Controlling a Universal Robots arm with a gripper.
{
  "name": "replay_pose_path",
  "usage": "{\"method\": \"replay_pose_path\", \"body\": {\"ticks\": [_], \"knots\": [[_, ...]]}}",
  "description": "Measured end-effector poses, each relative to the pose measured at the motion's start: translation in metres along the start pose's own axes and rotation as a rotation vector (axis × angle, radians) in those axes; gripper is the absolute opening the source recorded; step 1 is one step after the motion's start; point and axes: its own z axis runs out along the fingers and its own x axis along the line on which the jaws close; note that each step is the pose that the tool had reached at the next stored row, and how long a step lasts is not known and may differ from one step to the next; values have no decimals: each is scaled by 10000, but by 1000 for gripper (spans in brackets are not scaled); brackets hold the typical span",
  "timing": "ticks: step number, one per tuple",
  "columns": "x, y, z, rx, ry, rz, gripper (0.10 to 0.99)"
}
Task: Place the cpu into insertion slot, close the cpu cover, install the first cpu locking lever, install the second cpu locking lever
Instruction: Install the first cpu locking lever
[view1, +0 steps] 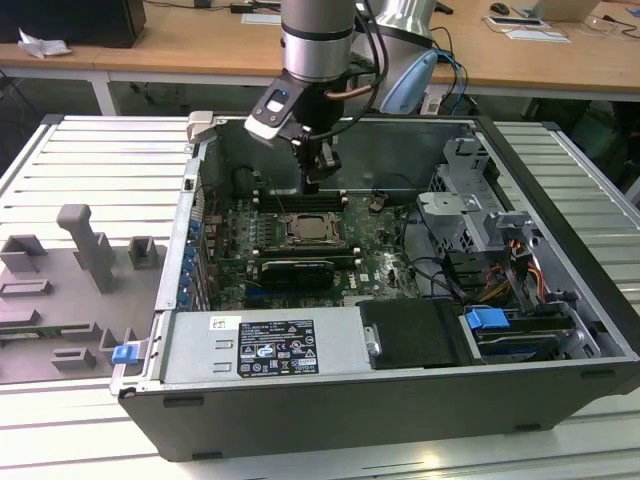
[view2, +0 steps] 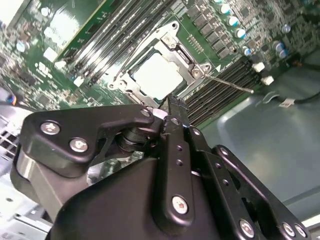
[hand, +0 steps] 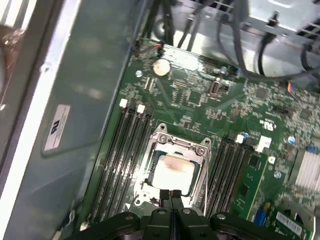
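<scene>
Item: cpu (hand: 173, 173), pale square face, seated flat in the insertion slot (hand: 144, 191) on the green motherboard (hand: 200, 95). The cpu cover (hand: 181, 142), a silver frame, lies down around the chip, whose face shows through its window. Locking lever (view2: 230, 83): a thin metal rod jutting from one corner of the slot across the memory slots (hand: 125, 150) that flank the slot. Gripper (hand: 171, 194): well above the slot's edge, fingers pressed together, holding nothing. All inside the open computer case (view1: 560, 200).
</scene>
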Motion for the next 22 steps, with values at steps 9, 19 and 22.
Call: {"method": "replay_pose_path", "body": {"ticks": [9,19,22], "knots": [[8,-24,1,19,5,-1488,106],[15,-48,28,31,35,-2928,106],[15,-47,32,34,50,-3597,106]]}}
